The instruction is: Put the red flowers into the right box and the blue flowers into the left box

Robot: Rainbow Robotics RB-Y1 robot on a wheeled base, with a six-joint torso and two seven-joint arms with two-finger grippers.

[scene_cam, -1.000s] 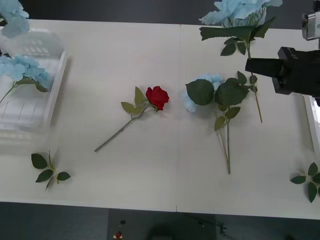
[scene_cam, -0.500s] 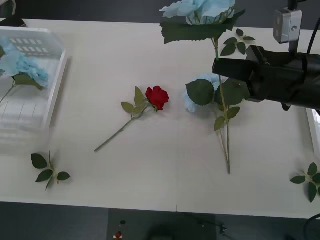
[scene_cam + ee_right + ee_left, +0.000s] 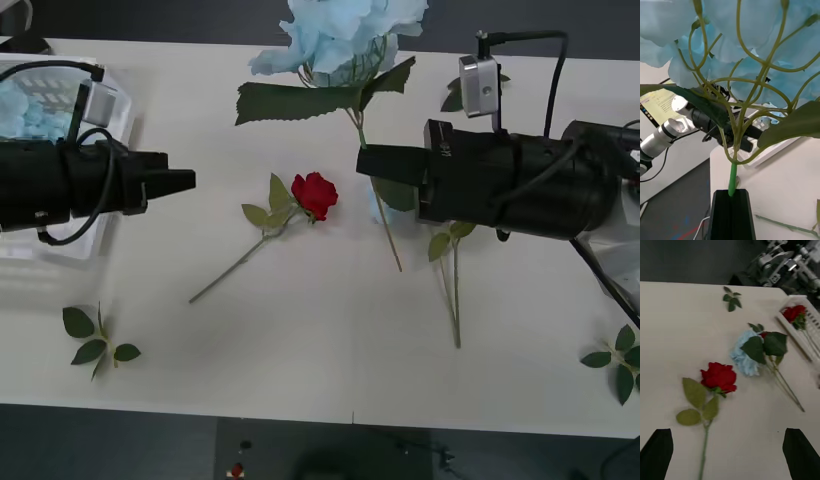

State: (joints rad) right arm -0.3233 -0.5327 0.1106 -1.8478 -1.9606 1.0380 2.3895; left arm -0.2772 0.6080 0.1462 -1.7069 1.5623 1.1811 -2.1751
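blue flower [image 3: 345,30] fluffy, pale; stem in right fingers [image 3: 362,160].

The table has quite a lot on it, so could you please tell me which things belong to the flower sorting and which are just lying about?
Belong to the job:
held blue flower, in the right gripper
red rose
lying blue flower
left box
right box
left gripper, open

Lying about:
left leaf sprig
right leaf sprig

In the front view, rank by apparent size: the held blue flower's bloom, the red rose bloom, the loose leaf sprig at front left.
1. Blue bloom, though raised nearer the camera.
2. Leaf sprig.
3. Rose bloom.
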